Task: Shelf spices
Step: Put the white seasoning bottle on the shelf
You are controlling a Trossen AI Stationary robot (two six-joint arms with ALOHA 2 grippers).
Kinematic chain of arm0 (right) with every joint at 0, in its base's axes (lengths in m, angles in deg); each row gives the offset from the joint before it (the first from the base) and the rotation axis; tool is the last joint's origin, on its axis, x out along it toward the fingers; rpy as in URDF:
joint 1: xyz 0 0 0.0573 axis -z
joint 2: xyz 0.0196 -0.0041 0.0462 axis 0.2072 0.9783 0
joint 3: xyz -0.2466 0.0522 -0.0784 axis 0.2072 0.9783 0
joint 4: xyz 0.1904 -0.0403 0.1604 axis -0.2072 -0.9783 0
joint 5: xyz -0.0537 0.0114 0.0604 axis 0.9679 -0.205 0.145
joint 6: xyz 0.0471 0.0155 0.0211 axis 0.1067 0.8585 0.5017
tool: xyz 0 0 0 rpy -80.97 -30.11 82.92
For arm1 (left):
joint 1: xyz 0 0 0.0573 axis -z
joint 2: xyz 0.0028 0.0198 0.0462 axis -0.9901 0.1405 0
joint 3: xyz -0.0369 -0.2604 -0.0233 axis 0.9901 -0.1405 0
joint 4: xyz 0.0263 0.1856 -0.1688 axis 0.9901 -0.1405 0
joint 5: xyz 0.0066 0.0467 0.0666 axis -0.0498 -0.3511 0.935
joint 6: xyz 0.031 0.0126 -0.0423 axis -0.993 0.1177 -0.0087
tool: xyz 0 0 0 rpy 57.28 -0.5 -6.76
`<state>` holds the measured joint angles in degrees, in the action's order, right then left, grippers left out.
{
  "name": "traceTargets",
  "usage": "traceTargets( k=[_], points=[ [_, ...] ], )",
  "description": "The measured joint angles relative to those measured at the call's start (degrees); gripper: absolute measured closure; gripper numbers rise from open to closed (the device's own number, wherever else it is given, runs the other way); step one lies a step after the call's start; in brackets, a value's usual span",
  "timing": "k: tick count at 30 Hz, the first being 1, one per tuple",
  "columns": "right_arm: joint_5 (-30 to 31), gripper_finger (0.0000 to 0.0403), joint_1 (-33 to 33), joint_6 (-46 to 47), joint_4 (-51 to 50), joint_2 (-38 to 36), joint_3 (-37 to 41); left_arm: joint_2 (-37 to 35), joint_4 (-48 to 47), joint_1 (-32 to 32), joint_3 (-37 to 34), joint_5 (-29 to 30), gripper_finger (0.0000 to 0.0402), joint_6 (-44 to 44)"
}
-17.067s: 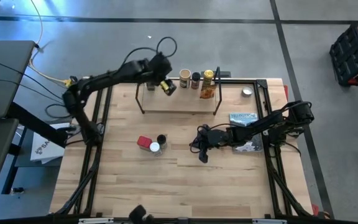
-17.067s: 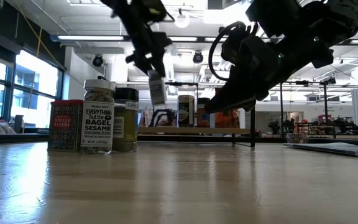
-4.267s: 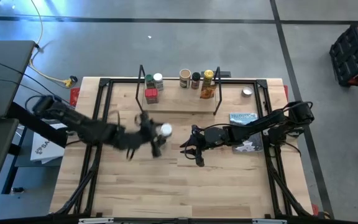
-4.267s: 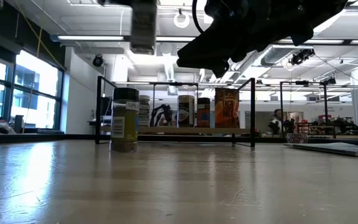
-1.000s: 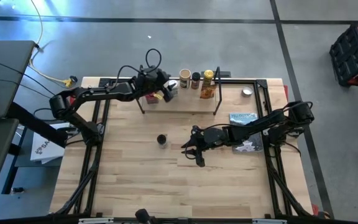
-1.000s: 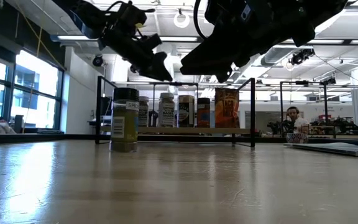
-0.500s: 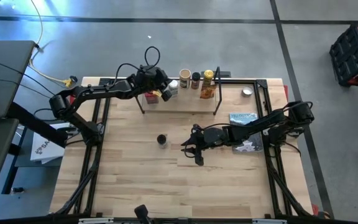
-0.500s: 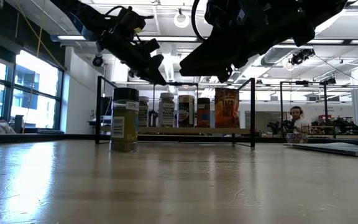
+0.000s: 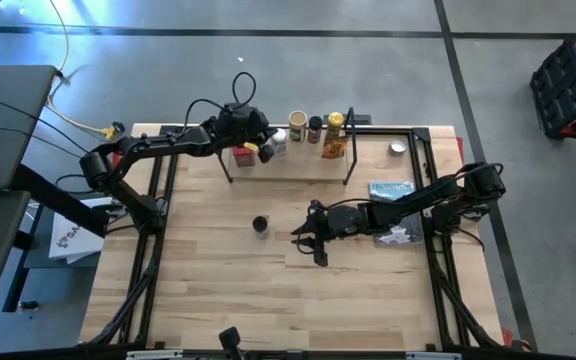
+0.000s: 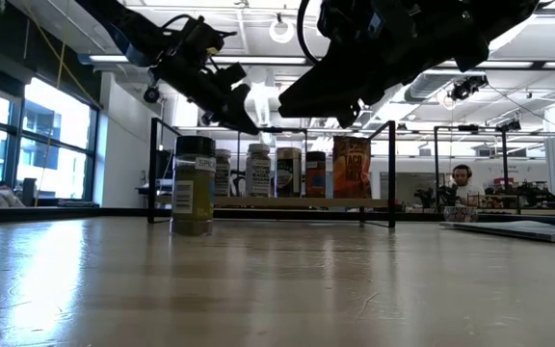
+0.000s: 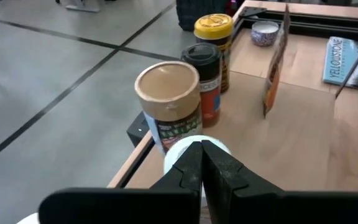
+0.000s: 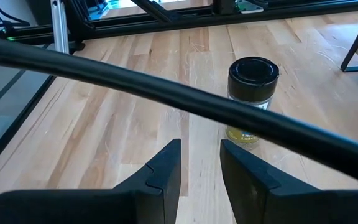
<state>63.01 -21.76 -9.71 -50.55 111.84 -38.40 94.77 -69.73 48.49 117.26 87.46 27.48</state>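
Observation:
The shelf [image 9: 288,166] stands along the table's far edge. On it are a red jar [image 9: 241,155], a white-lidded jar [image 11: 194,149], a tan-lidded jar [image 11: 166,93], a black-lidded jar [image 11: 204,65], a yellow-lidded jar [image 11: 213,30] and an orange packet [image 11: 275,68] standing on edge. My left gripper [image 9: 257,150] hangs shut just above the white-lidded jar, clear of it in the low view [image 10: 244,123]. A black-lidded jar [image 12: 252,99] with greenish contents stands alone at mid-table [image 9: 260,225]. My right gripper [image 12: 199,158] hovers open to its right, nothing between the fingers.
A small patterned bowl [image 9: 397,148] and a grey-blue booklet [image 9: 391,189] lie at the table's right, the booklet under my right arm. A black wire upright [image 9: 349,150] stands at each shelf end. A person [image 10: 462,178] stands in the room beyond the table.
My left gripper has shut over the shelf's left part and hardly moved from beside the white-lidded jar, which stays standing on the plank.

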Motion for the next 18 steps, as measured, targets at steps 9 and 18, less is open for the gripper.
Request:
traceTargets(
  k=[9,18],
  points=[
    [0.0,0.0298,0.2,0.0,0.0,0.0,0.0,2.2,-0.4,0.0,0.1,-0.1,0.0401,0.0],
    [0.0,0.0298,0.2,0.0,0.0,0.0,0.0,2.6,0.0,-0.5,0.1,3.2,0.0401,-0.5]
  ],
)
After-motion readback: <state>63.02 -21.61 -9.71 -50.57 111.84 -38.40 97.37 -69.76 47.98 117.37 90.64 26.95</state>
